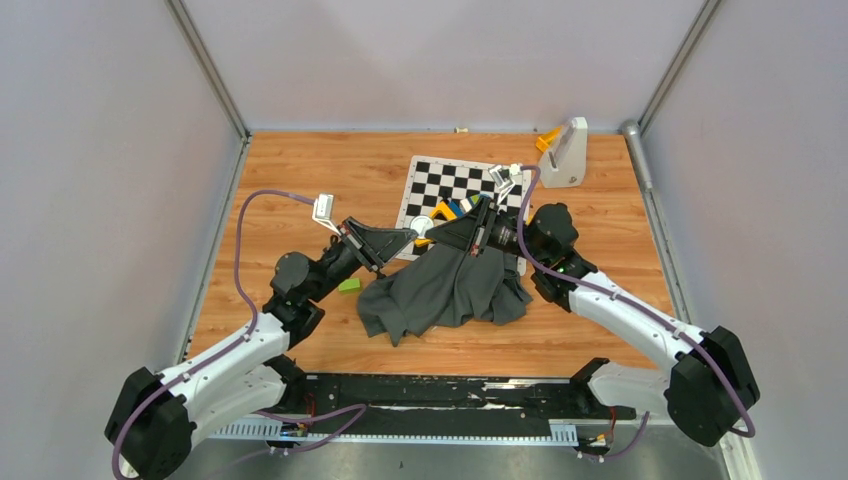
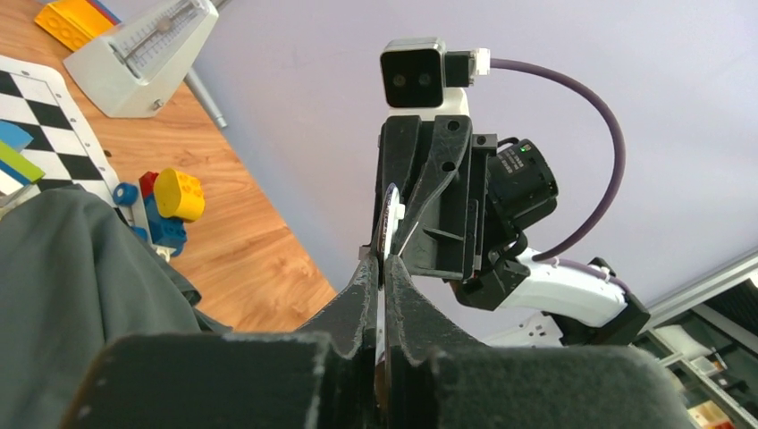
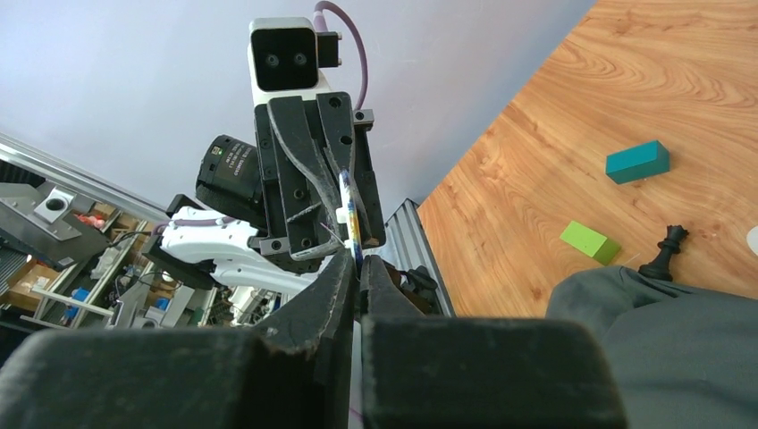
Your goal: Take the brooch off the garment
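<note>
Brooch point(image 2: 390, 219) update for you: it's the thin pale disc you see edge-on, held up off the tabletop point(image 1: 300, 180) and sandwiched between your two tools, right at the left edge of the garment point(image 1: 450, 285).

Going left to right: your left tool point(image 2: 379, 279) is clenched, fingers pressed together with a white sliver running between them, so I'd call that a grasp on the brooch. Meeting it tip to tip is your right tool point(image 3: 357, 275), also clamped tight. As far as I can tell, it's pinching the same disc from the other side. The dark grey cloth bunches up under the right tool and spills down in a heap toward the near edge, partly covering the chequered board point(image 1: 455, 185).

Progress-wise, I reckon the gripping part is done, since both tools are on the thing. But none of the views shows the pin, so I can't tell if it's undone. With the fabric lying well below the tools, my guess is the brooch is already free.
</note>
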Controlling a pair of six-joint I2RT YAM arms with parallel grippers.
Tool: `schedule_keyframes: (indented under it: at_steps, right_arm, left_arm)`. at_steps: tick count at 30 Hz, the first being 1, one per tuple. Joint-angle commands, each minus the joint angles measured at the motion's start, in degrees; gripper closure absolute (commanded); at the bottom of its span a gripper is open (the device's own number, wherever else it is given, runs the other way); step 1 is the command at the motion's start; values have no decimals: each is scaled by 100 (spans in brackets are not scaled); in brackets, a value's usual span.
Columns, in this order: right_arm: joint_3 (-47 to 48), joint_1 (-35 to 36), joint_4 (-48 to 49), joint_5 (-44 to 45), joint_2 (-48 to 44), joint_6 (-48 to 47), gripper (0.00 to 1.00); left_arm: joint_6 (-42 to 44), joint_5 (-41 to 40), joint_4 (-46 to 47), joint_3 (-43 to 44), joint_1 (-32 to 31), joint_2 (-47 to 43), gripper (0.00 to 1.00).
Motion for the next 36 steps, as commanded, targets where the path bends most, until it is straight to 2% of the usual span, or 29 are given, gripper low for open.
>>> schedule_keyframes:
  at_steps: [1,3,7,9,12,16,19,36]
  right_arm:
    - [203,5,-214,90,-218,-128,100]
    - [223,-18,-572,127,-377,-241,100]
    - [125,-96,-927,46,-632,-185,100]
    - [268,-176,-1297,-360,-680,-164,100]
    - [390,-207,-1850,-552,-883,-326,100]
    - [501,-257,-2300,-667,-990,-504,100]
    - [534,-264,-2320,-765,-972,-495,100]
    - [606,-266,-2103,-810,-676,-435,100]
  left_arm:
    - [127,214,178,13,-3,-13,89]
    - [243,183,-71,11,19,-114,69]
    - [381,371,-370,93,187,-236,50]
    - [305,863,-303,151,375,-184,46]
    - [223,1288,-172,210,642,-134,45]
    - [255,1823,-101,466,687,71,45]
    - [173,2212,61,665,691,285,51]
    - [71,2630,100,818,687,642,62]
